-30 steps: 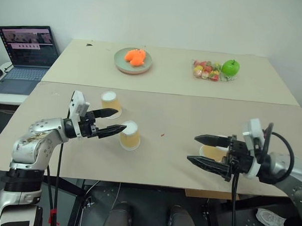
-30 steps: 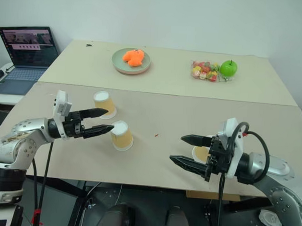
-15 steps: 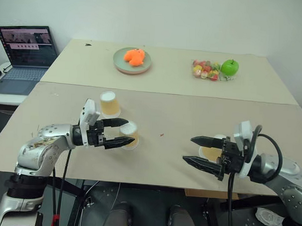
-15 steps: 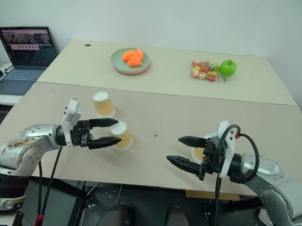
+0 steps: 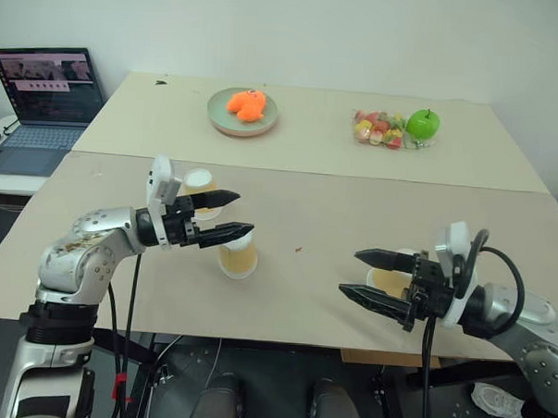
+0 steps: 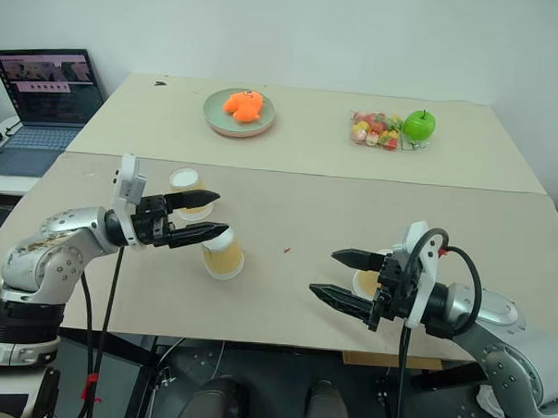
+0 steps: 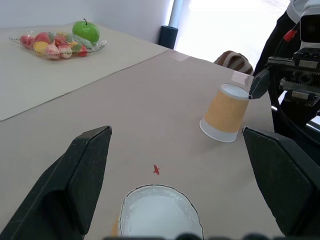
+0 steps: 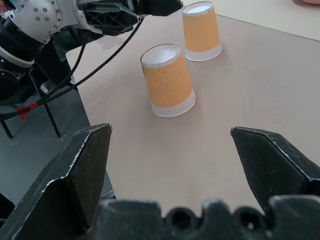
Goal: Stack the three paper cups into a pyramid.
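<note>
Three yellow-orange paper cups stand upside down and apart on the near table. One cup (image 5: pixel 239 257) sits just below the fingertips of my left gripper (image 5: pixel 241 215), which is open and hovers over its white base (image 7: pixel 159 214) without touching it. A second cup (image 5: pixel 199 180) stands behind that gripper, partly hidden by its fingers. The third cup (image 7: pixel 224 114) stands on the table near the front edge, showing between the fingers of my open right gripper (image 5: pixel 350 272), which holds nothing. No cup rests on another.
On the far table stand a green plate (image 5: pixel 220 123) with an orange toy, a clear tray of small toy fruit and a green apple (image 5: pixel 423 125). An open laptop (image 5: pixel 44 106) is at the left. The table's front edge (image 5: pixel 255 333) runs nearer to me than the fingers of both grippers.
My left gripper reached right to the nearer cup, dipped beside it, and now sits a little higher, above its top. The right gripper has barely moved. The cups stay in place.
</note>
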### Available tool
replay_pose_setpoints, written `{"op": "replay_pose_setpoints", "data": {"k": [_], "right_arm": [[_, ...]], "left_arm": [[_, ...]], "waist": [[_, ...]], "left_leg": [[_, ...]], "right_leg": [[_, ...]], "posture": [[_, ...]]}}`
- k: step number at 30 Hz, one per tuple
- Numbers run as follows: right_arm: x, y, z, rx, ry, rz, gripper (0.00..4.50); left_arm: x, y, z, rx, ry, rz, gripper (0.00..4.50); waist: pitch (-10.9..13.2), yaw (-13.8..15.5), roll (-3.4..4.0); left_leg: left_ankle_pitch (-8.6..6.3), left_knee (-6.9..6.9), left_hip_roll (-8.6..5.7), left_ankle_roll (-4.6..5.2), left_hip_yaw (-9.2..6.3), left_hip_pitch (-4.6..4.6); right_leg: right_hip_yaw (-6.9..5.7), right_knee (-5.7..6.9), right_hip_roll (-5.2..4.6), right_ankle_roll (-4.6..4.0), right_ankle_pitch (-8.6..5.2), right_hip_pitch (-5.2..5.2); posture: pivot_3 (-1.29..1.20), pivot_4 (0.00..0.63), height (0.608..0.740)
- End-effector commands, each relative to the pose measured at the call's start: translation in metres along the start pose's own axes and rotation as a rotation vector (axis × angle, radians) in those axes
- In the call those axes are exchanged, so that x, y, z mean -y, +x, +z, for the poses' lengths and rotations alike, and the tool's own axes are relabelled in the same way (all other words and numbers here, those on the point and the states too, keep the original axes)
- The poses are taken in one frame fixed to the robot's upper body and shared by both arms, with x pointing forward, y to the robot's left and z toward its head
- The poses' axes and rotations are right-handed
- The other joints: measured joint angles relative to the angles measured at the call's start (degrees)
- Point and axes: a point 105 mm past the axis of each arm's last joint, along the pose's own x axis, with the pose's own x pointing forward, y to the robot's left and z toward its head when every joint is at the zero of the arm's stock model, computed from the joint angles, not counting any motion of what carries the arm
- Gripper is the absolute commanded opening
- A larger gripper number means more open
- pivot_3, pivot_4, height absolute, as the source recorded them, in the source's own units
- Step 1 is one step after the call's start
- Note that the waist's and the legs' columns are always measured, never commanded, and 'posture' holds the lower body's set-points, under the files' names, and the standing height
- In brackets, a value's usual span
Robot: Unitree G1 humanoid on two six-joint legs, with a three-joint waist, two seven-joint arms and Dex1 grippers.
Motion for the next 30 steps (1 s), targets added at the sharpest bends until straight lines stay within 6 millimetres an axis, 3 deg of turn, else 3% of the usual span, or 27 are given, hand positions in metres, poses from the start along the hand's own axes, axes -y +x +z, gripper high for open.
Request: {"op": "replay_pose_setpoints", "data": {"k": [1,19,30], "right_arm": [[-0.002,-0.003,0.014,0.047,-0.045,0.001,4.5],[0.0,-0.005,0.016,0.058,-0.046,-0.021,4.5],[-0.001,-0.004,0.017,0.069,-0.035,-0.029,4.5]], "left_arm": [[0.0,-0.006,-0.01,-0.04,0.036,0.009,4.46],[0.0,-0.001,-0.024,-0.039,0.023,0.01,4.46],[-0.002,0.004,-0.044,-0.098,0.053,0.037,4.46]], "waist": [[0.0,0.11,0.0],[0.01,0.21,0.0],[0.01,0.23,0.0]], "left_leg": [[0.0,0.0,0.0,0.0,0.0,0.0],[0.0,0.01,0.0,0.0,-0.02,-0.02],[0.0,0.01,0.0,0.0,-0.02,-0.03]], "right_leg": [[-0.01,0.0,0.0,0.0,0.0,0.0],[-0.03,-0.01,-0.02,0.0,0.0,0.0],[-0.02,-0.01,-0.02,0.0,0.0,0.01]], "posture": [[0.0,0.15,0.676],[0.0,0.15,0.676],[0.0,0.15,0.676]]}}
